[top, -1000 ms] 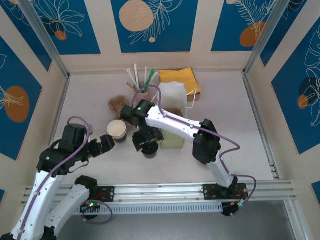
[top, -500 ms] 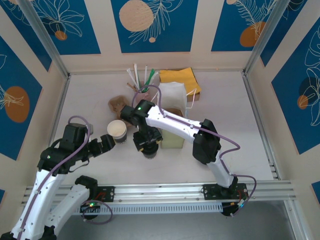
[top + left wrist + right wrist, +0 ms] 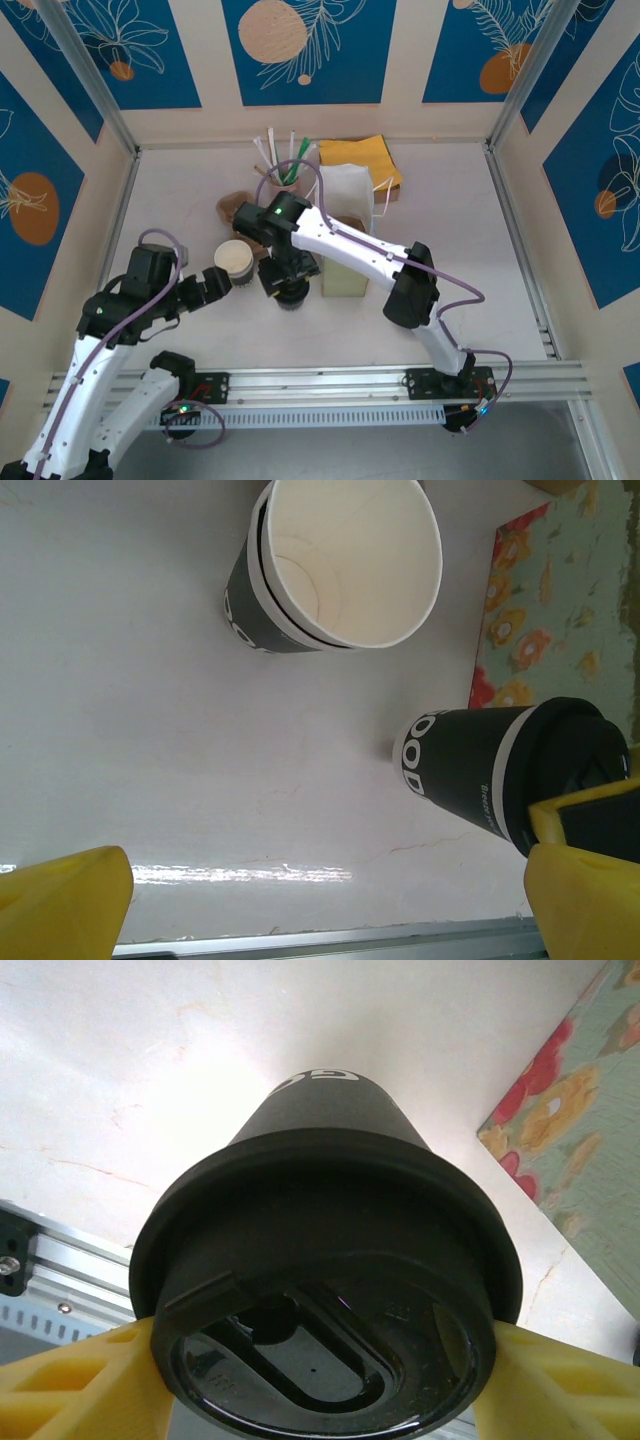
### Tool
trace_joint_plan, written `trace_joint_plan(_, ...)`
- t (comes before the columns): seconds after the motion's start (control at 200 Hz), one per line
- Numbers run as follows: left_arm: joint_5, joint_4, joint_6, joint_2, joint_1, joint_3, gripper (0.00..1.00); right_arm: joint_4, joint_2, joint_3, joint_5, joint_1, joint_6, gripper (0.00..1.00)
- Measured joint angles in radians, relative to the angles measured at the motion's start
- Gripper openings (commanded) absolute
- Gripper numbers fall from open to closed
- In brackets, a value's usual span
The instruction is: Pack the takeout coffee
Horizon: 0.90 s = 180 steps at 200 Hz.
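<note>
Both right claw (image 3: pixel 325 1360) fingers (image 3: pixel 70 1380), mostly cropped, apparently pinch the takeout coffee (image 3: pixel 320 1210).

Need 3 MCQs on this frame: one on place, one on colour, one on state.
1. In the top view, the lidless cup stands: A) left of the lidded cup B) right of it C) stacked on it
2. The lid is: A) white B) black C) pink
3. The right gripper is: A) open, touching nothing B) shut on the lidless cup C) shut on the lidded cup

1A: it stands apart, to the left. 2B: the right wrist view shows black plastic. 3C: yellow fingers press both sides of the lid.
</note>
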<state>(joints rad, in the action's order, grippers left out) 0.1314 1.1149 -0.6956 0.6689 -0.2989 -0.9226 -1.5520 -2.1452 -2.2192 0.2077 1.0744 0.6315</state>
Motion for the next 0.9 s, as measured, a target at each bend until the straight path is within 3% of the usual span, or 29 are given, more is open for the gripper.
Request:
trace_joint_plan(0.535,0.037,-0.02,0.07,0.029,0.0,-0.042,1.0,-0.065,0.001,-0.288,0.048,0.019,0.026,0.69)
trace_joint_plan(0.9,0.162,-0.091,0.101,0.029,0.0,-0.057,1.0,-0.066,0.056,-0.301,0.077,0.016,0.053,0.69)
